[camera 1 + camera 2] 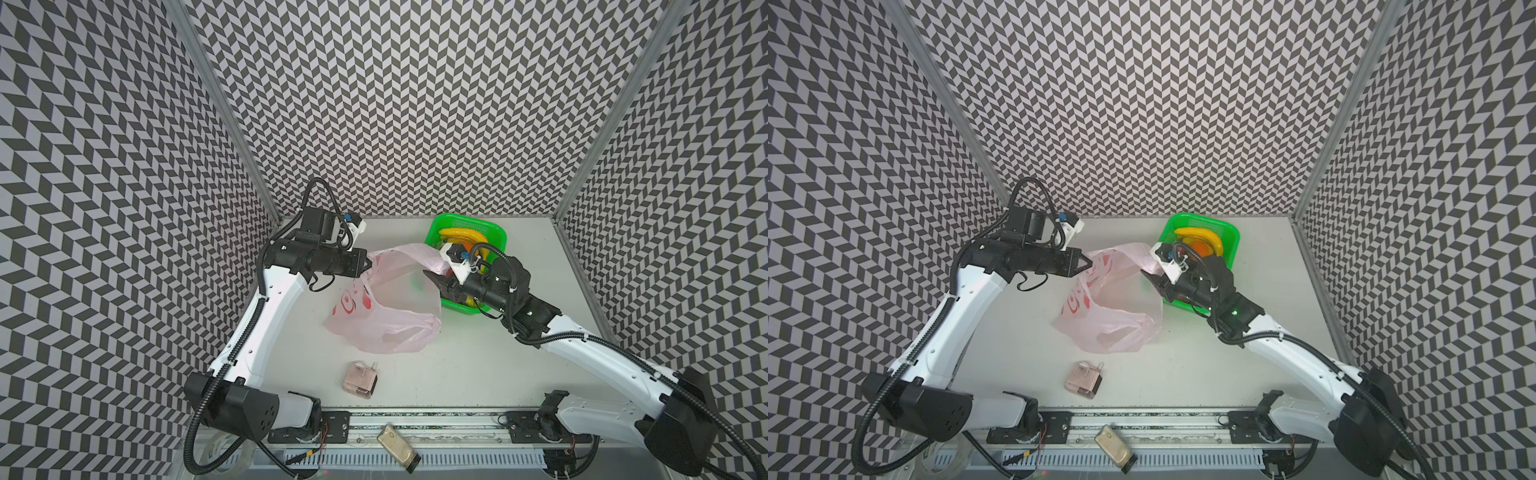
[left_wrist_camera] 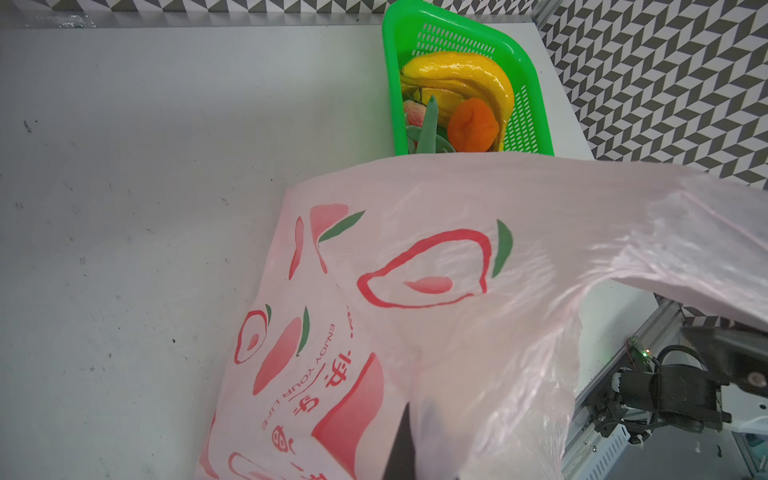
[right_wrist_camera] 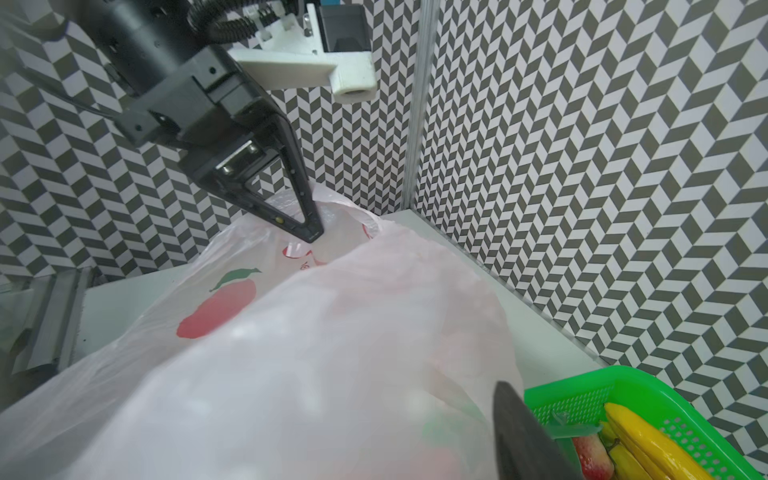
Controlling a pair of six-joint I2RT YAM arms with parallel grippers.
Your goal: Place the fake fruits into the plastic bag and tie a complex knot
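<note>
In both top views the plastic bag (image 1: 390, 309) (image 1: 1113, 318) lies mid-desk with its mouth spread wide. The left gripper (image 1: 368, 265) (image 1: 1088, 263) is at the bag's 11 o'clock rim, clenched on the pink film. The right wrist view shows this close up: the gripper's tips are together on the bag's far edge (image 3: 311, 235). The right gripper (image 1: 430, 275) (image 1: 1144, 274) sits at the 2 o'clock rim. Film drapes over it and one of its fingers (image 3: 515, 432) pokes out beneath, so I cannot tell whether it grips the bag.

The fake fruits lie in a green basket (image 1: 469, 217) at 2 o'clock of the bag. In the top views the right arm covers part of it, and mainly the bananas (image 1: 459, 234) show. The left wrist view gives more: beside the bananas are an orange (image 2: 473, 124), a strawberry (image 2: 414, 113) and a green pod (image 2: 430, 124). It also shows the bag's red fruit prints and the words "ENJOY YOUR LIFE".

A small pinkish clear box (image 1: 360, 380) stands at the bag's 7 o'clock, apart from it. The desk (image 1: 478, 365) is pale grey, and the left wrist view shows small dark scuffs on it. Black-and-white chevron walls (image 1: 415, 104) close three sides, with metal posts (image 1: 224, 104) at the back corners.
</note>
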